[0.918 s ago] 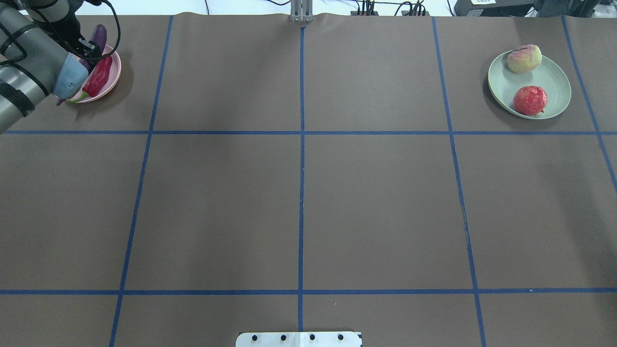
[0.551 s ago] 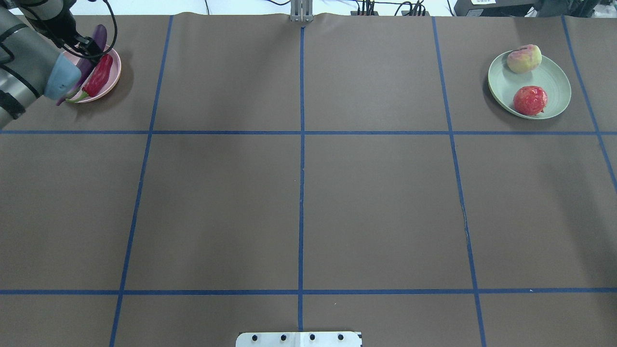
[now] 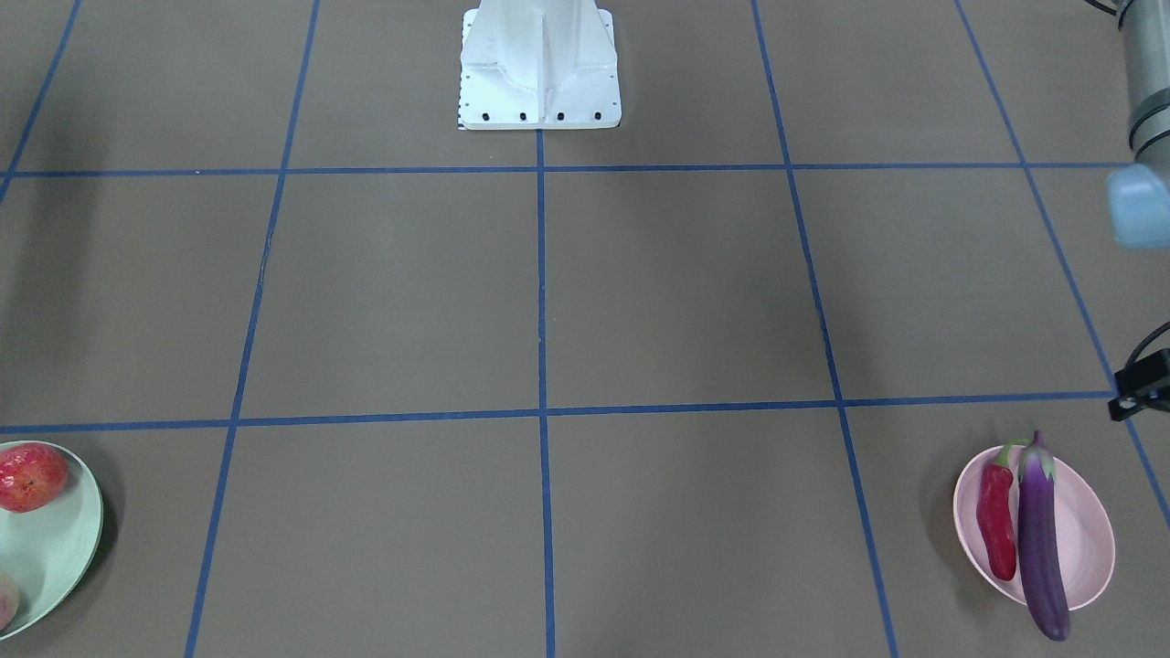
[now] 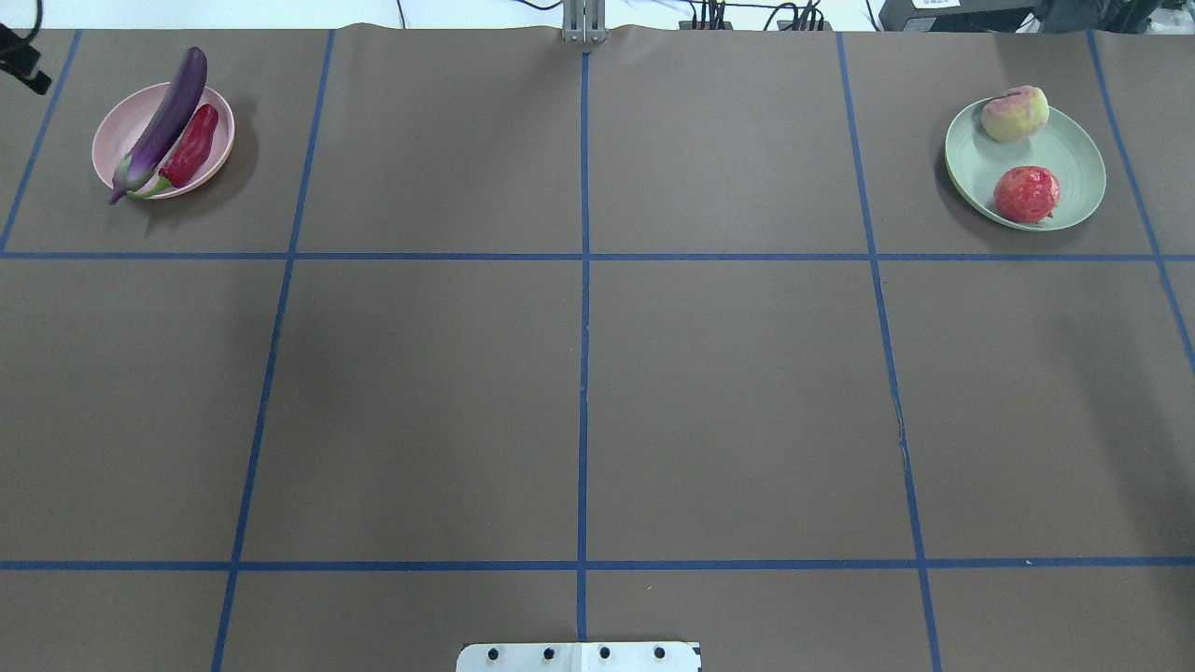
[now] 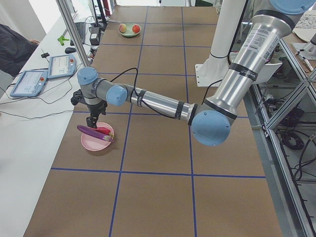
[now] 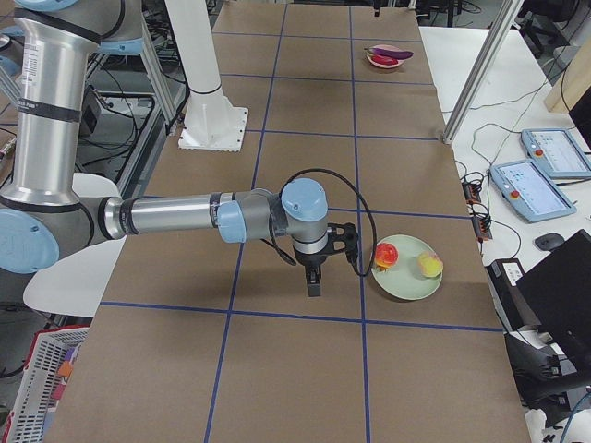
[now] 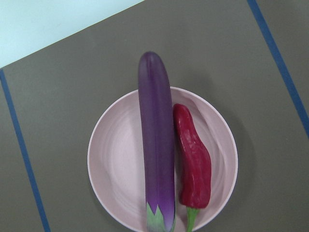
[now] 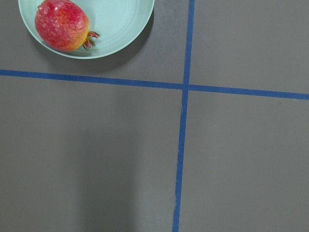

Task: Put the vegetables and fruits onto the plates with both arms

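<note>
Finished, probably: eggplant [image 4: 163, 117] and chili [image 4: 189, 147] laid on pink plate [image 4: 119, 135], pomegranate [image 4: 1027, 194] and peach [image 4: 1015, 113] on green plate [image 4: 1074, 154]. Cannot tell how wide left gripper [image 5: 90, 123] or right gripper [image 6: 315, 289] stands.

left arm [image 5: 158, 102]: reaches out low, left gripper [image 5: 92, 121] pointing down; you can't judge its jaws.
right arm [image 6: 175, 217]: stretched level, right gripper [image 6: 315, 284] pointing down, jaws unreadable.
</note>
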`<state>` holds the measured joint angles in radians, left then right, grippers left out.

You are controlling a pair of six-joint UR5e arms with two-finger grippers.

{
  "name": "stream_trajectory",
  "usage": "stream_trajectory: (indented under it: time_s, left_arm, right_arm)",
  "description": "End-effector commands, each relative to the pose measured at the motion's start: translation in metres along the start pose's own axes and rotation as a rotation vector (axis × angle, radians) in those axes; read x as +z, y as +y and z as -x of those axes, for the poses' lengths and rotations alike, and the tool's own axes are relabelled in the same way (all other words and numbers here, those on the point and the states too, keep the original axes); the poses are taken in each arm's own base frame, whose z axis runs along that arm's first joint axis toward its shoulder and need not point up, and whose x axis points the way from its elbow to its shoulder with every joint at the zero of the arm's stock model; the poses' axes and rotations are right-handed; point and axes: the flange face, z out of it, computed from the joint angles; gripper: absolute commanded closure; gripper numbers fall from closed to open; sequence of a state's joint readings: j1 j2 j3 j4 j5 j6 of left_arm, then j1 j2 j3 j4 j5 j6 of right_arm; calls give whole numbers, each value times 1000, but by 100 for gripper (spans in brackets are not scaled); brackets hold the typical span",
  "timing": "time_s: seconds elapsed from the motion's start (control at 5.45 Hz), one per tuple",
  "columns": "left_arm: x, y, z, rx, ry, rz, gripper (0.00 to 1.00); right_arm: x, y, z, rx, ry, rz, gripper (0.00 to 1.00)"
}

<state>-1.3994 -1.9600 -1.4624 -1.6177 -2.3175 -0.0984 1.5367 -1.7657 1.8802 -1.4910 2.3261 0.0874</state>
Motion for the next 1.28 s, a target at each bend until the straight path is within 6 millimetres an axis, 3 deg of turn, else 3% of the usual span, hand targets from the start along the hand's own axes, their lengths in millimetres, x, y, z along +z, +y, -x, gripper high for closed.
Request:
stream_trajectory:
  time_s: [0.0,0.18,0.37,0.55,0.73,0.92,1.1]
  left_arm:
    - [-20,123,71,-98,-5,83,0]
    - [-2,187,106,-188,-6,140,0]
    - [-15,218,122,-208,-6,105,0]
    - [-19,261,115,-205,-6,94,0]
    - [-25,284,104,-210,-2,94,0]
    - [-27,284,97,-220,88,77,0]
    - [-34,287,103,-233,76,60,0]
  right_arm:
    - [1,1,-1,0,-1,2,0]
    - [0,1,0,1,-2,1,0]
    - [0,1,0,1,-2,1,0]
    - [0,1,0,1,-2,1,0]
    - [1,1,0,1,-1,3,0]
    - [0,0,0,0,0,1,0]
    - [0,0,0,0,3,1,0]
